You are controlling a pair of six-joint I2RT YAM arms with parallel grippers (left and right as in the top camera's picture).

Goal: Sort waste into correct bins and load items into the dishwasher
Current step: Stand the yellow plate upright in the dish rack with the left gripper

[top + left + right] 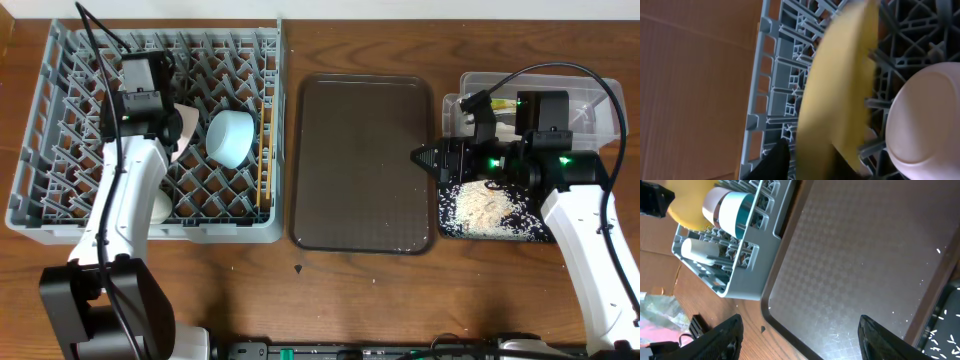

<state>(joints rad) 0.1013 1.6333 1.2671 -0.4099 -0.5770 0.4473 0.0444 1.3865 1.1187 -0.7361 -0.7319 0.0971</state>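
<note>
The grey dish rack (60, 210) stands at the left. My left gripper (810, 160) is opening to let go of the yellow plate (837, 95), which stands on edge among the pegs near the rack's wall, beside the pale pink bowl (927, 120). The light blue bowl (232, 135), the chopsticks (265, 165) and the white cup (160, 205) are in the rack. My right gripper (800, 335) is open and empty over the right edge of the brown tray (360, 160). The rice scraps (485, 210) lie in the black tray (445, 228).
The clear tub (590, 120) sits behind the black tray, its contents largely hidden by my right arm. In the right wrist view, the rack (747, 287) shows with the blue bowl (732, 212) and the cup (697, 250). A small dark speck (299, 268) lies on the wooden table.
</note>
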